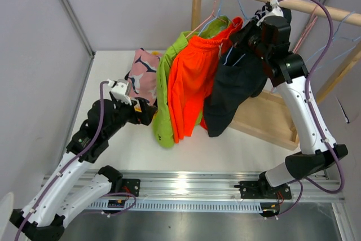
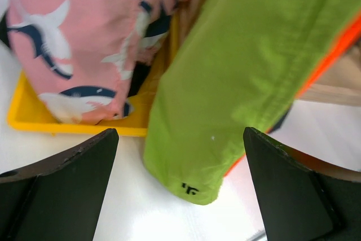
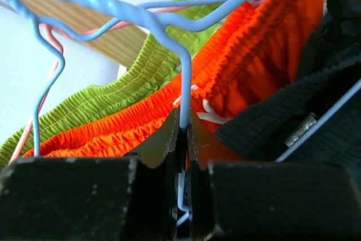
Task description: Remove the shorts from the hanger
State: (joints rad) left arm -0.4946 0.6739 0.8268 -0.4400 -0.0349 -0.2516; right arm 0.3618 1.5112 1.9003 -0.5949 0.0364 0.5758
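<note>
Lime green shorts (image 1: 162, 103), orange shorts (image 1: 189, 83) and black shorts (image 1: 231, 91) hang on wire hangers from a wooden rail (image 1: 316, 7). Pink patterned shorts (image 1: 142, 74) lie off the rail at the back left. My left gripper (image 1: 146, 113) is open, its jaws on either side of the lime shorts' lower hem (image 2: 194, 162) well above the table, not touching it. My right gripper (image 1: 243, 33) is up at the waistbands and is shut on the blue wire hanger (image 3: 184, 83), between the orange waistband (image 3: 248, 55) and the black fabric (image 3: 282, 122). A second dark pair does not show apart.
The pink shorts (image 2: 73, 43) rest in a yellow tray (image 2: 34, 121). The wooden rack's upright (image 1: 197, 1) and base board (image 1: 271, 115) stand behind the hanging clothes. Spare pink and blue hangers (image 1: 338, 29) hang at the rail's right end. A grey wall runs along the table's left.
</note>
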